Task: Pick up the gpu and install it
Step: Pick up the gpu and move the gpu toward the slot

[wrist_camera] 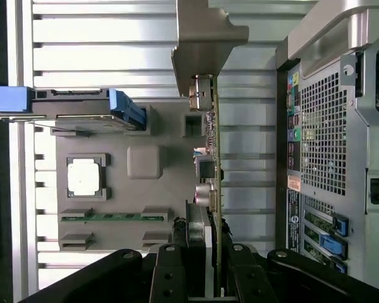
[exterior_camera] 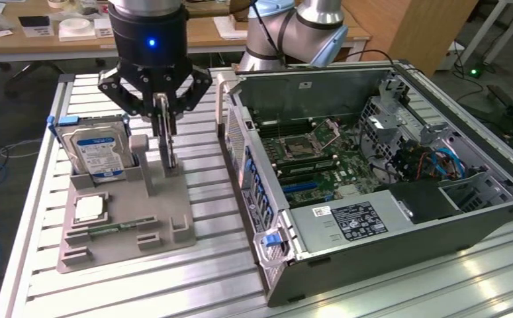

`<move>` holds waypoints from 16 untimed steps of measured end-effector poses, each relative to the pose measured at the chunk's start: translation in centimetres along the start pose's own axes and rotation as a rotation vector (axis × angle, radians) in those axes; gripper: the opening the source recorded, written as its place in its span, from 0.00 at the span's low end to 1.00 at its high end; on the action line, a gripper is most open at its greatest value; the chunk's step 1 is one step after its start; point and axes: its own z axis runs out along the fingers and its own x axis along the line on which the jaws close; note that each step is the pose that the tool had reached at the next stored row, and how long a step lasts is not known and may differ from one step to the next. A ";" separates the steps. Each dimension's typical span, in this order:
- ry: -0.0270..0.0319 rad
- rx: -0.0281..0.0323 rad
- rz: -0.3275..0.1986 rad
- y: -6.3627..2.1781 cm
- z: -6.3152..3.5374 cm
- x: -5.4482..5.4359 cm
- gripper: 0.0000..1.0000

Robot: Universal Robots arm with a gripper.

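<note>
A slatted aluminium table (exterior_camera: 150, 291) carries two things directly on its ribs. A grey moulded tray (exterior_camera: 155, 205) lies flat toward the exterior view's left, and an open computer case (exterior_camera: 398, 248) lies on its side just beside it toward the exterior view's right, open face up. Bare slats show between the two, which do not touch.
</note>
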 end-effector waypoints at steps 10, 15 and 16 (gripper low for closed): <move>0.0000 -0.0005 0.000 0.14 -2.67 0.0 0.28; -0.0002 -0.0007 0.000 0.18 -3.42 0.0 0.28; -0.0002 -0.0007 0.000 0.17 -3.42 0.0 0.28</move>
